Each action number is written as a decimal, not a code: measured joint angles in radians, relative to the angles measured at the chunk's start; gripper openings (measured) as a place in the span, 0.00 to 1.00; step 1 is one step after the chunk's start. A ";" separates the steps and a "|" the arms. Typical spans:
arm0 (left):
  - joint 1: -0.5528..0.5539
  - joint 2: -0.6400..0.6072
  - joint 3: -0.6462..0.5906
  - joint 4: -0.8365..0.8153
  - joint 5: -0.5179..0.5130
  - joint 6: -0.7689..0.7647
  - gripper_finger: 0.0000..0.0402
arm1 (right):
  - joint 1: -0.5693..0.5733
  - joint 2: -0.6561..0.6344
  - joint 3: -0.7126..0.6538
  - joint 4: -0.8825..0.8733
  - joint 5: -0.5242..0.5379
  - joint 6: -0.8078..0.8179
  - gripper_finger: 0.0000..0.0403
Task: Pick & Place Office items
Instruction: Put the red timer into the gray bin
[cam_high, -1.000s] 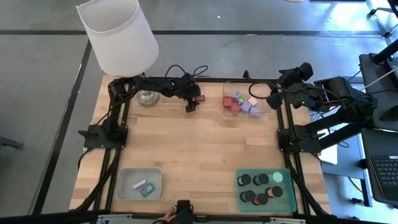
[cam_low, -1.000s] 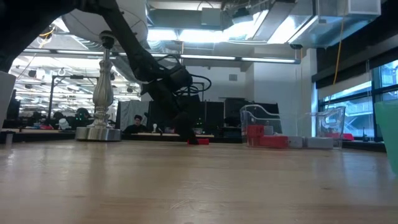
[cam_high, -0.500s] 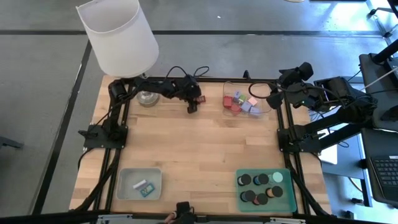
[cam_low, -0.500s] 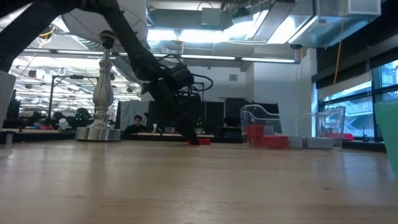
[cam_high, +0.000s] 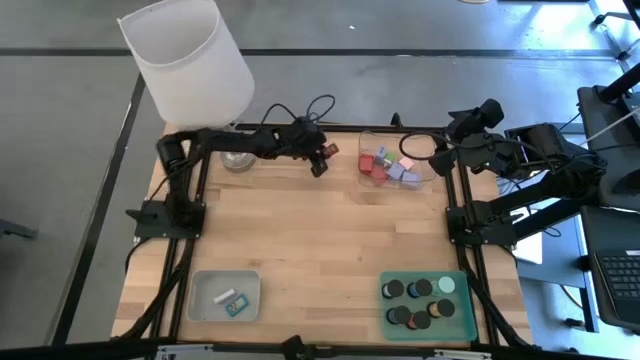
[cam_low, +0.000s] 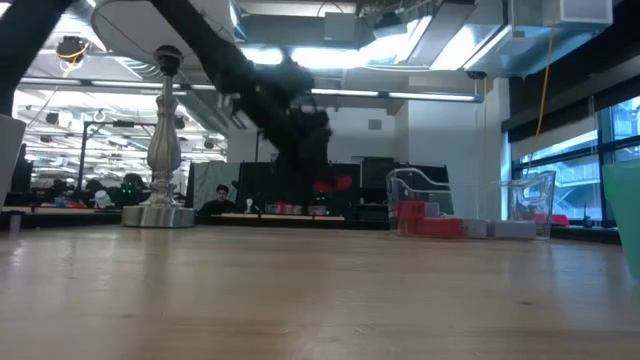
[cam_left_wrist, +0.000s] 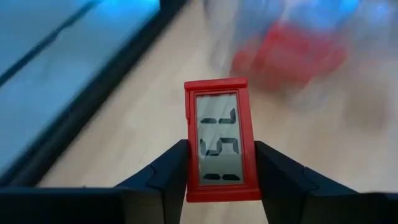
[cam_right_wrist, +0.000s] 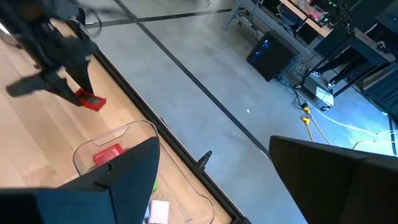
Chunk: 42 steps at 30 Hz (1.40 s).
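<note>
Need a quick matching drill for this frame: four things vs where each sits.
Things:
1. red timer
2. clear tray
3. grey tray
4. green tray

Places:
A. near edge, left-arm side
B. far edge, holding coloured blocks
C. between the left gripper fingers, off the table
D. near edge, holding dark cylinders

Pairs: 1-C, 2-B, 3-A, 4-D

We note pale matt wood on the bench (cam_high: 320, 250); red timer (cam_left_wrist: 221, 146), glossy plastic; clear tray (cam_high: 425, 170), shiny plastic.
</note>
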 joint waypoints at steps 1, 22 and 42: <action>-0.013 -0.026 0.000 0.007 -0.002 -0.029 0.39 | 0.000 0.000 0.000 0.000 0.000 0.000 0.76; -0.654 -0.610 0.001 -0.613 0.032 -0.778 0.39 | 0.000 0.010 0.000 0.045 0.001 -0.078 0.76; -1.180 -0.483 -0.068 -0.937 0.058 -1.533 0.39 | 0.000 0.128 0.000 0.106 0.001 -0.262 0.76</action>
